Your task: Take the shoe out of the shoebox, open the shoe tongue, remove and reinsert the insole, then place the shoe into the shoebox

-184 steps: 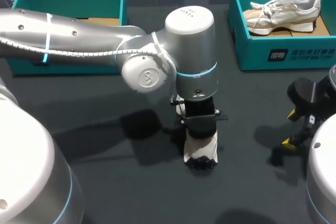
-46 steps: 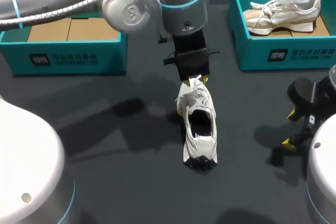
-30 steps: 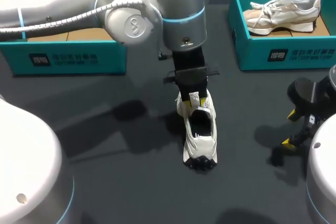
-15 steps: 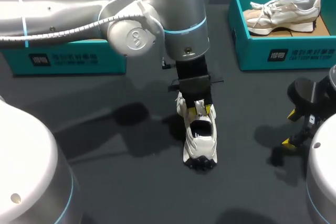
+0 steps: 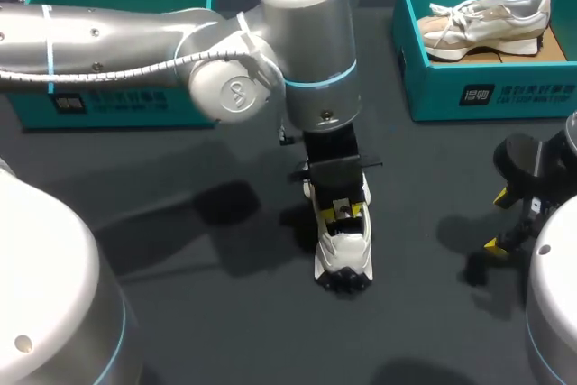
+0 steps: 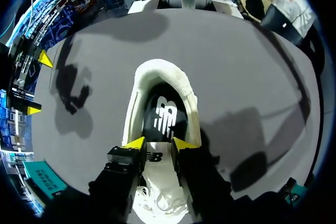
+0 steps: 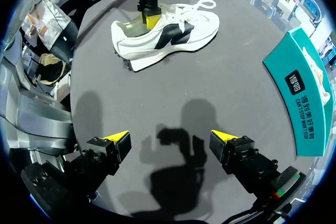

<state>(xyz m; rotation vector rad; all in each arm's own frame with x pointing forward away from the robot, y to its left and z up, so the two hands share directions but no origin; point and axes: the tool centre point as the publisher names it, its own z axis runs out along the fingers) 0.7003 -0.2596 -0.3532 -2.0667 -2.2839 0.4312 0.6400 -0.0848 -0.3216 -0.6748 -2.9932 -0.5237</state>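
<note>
Shoe [image 5: 343, 257], laid on the desk [image 5: 225, 313] heel near and toe far, is met at its tongue [image 6: 155, 157] by the narrowed left gripper [image 5: 343, 211], a true grip not being discernible, the wide right gripper [image 7: 170, 141] being well apart.

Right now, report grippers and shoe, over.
Left gripper shut on the padded white tongue of the white lace-up sneaker, upright on the dark grey table. Right gripper open, holding nothing. Nothing blocking the sneaker.
</note>
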